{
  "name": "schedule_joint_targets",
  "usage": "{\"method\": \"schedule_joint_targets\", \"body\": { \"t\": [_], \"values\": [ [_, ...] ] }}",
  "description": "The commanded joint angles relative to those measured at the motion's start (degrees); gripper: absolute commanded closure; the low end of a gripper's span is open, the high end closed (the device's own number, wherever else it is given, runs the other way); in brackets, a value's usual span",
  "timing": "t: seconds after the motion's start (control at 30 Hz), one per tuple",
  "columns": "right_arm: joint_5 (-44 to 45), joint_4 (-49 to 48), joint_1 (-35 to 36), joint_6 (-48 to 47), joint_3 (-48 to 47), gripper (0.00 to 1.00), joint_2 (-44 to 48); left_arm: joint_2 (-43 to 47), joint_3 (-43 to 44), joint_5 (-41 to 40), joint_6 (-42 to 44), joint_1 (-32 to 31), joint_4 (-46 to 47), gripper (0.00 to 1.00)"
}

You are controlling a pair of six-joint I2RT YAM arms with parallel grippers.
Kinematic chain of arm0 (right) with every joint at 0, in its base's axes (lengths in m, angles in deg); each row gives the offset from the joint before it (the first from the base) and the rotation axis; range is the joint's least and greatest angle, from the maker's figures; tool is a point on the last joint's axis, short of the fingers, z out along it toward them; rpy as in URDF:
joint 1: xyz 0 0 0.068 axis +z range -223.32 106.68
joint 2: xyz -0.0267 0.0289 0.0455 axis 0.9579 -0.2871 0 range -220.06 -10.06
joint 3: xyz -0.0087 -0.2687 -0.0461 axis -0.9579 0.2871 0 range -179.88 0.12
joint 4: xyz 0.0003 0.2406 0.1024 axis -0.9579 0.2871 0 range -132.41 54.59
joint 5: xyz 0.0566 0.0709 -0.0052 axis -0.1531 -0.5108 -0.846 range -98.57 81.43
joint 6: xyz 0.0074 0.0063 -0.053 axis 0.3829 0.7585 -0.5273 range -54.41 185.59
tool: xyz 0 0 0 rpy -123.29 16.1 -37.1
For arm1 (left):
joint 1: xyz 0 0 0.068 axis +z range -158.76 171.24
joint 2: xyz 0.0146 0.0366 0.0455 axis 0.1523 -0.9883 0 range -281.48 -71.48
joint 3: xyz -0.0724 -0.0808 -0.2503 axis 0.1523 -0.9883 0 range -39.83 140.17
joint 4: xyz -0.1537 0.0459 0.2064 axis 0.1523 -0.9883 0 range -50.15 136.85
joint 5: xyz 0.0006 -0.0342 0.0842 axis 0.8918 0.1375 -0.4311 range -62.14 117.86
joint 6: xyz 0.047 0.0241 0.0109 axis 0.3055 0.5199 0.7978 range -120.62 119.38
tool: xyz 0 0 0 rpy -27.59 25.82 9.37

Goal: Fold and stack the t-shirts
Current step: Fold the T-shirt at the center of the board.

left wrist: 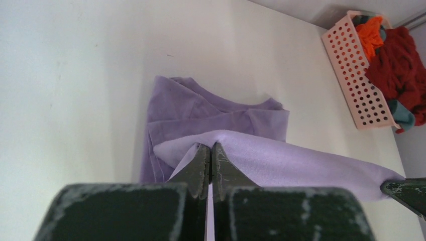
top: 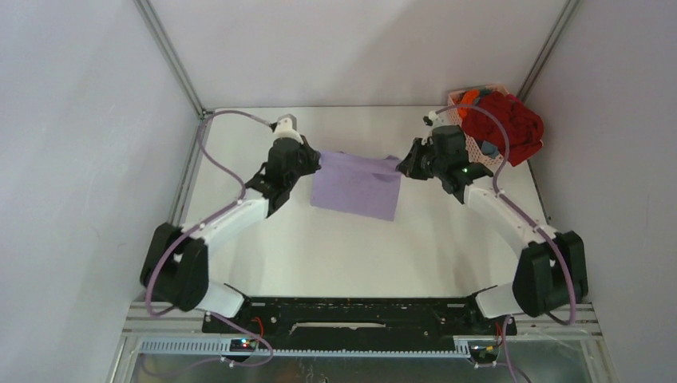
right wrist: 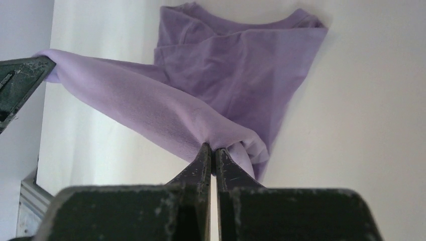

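A light lavender t-shirt [top: 357, 185] hangs stretched between my two grippers above the white table; its upper part lies folded on the table. My left gripper [top: 318, 162] is shut on the shirt's left end, as the left wrist view [left wrist: 211, 146] shows. My right gripper [top: 401, 166] is shut on its right end, as the right wrist view [right wrist: 211, 148] shows. The shirt's collar end lies flat on the table [left wrist: 216, 113] [right wrist: 241, 65]. Dark red [top: 504, 121], orange [top: 469, 96] and grey-blue [top: 486, 148] shirts are piled in the basket.
A pink lattice basket [top: 467, 132] stands at the back right corner, also in the left wrist view [left wrist: 354, 75]. Grey walls enclose the table on the left, back and right. The arm bases sit at the near edge.
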Motion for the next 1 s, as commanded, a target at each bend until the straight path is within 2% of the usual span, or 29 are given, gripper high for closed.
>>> {"method": "schedule_joint_targets", "body": {
  "t": [0.0,0.33,0.43,0.5,0.6,0.63,0.7,0.77,0.8,0.83,0.97],
  "values": [
    [-3.5,-3.6,-3.9,-1.1,-5.0,1.0,-6.7,-7.4,8.5,3.0,2.4,3.8,3.4,1.0],
    [-6.2,-6.5,-7.9,0.5,-14.7,1.0,-25.0,-30.3,28.3,8.4,0.5,7.2,-2.6,1.0],
    [-8.1,-6.9,-9.0,0.5,-19.4,1.0,-31.8,-35.3,32.0,7.8,-0.9,8.0,-3.4,1.0],
    [-8.1,-3.9,-9.5,0.3,-25.0,1.0,-37.3,-38.3,34.9,7.6,-1.6,8.5,-4.5,1.0],
    [-6.8,-2.3,-9.8,0.2,-29.0,0.95,-41.2,-42.7,40.8,9.9,-1.6,9.4,-7.7,0.87],
    [-6.5,-2.1,-9.9,0.5,-29.8,0.86,-41.8,-43.8,42.5,11.0,-1.4,9.6,-8.1,0.78],
    [-5.5,-2.0,-10.2,0.9,-31.1,0.53,-42.0,-45.0,45.5,11.6,-0.4,9.6,-10.4,0.52],
    [-5.3,-0.9,-10.4,0.7,-32.9,0.31,-41.6,-44.8,47.8,12.8,0.6,9.6,-12.3,0.21],
    [-5.1,0.1,-10.4,0.5,-33.9,0.16,-41.3,-44.2,48.2,13.2,1.0,9.6,-12.8,0.05],
    [-5.0,0.8,-10.3,0.3,-34.3,0.02,-40.6,-43.2,48.2,13.3,1.0,9.6,-13.2,0.01],
    [-5.4,-1.7,-9.4,1.1,-28.9,0.0,-35.4,-38.1,43.6,17.0,0.0,9.2,-12.0,0.0]
  ]
}}
